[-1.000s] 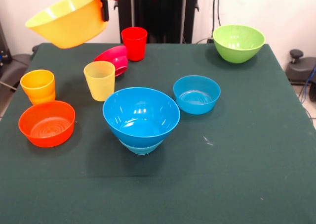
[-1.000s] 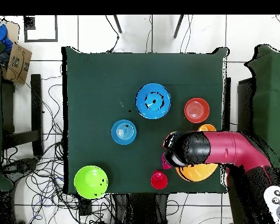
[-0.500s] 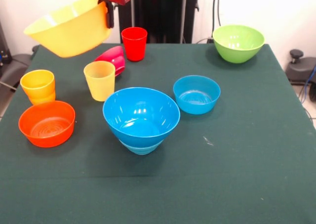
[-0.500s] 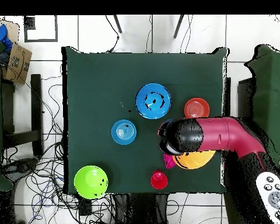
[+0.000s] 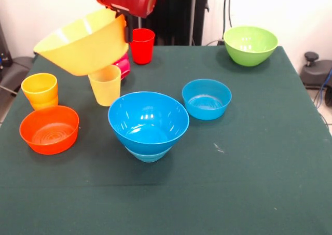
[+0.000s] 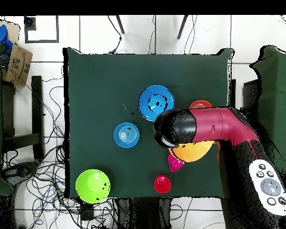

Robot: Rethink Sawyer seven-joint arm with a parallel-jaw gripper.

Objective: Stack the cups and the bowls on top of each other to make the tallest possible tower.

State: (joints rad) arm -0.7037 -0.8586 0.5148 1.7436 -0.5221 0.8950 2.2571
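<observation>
Blue on blue so far — the large blue bowl sits nested on a small light-blue bowl near the middle of the table, and that is the whole tower. Up in the air, tilted, the big yellow-orange bowl hangs from the pincer, clamped on its rim at the side nearest the red cup. It is above the yellow cup, short of the tower. Unstacked: the green bowl, the other small blue bowl, the orange bowl, the magenta bowl and the cups
</observation>
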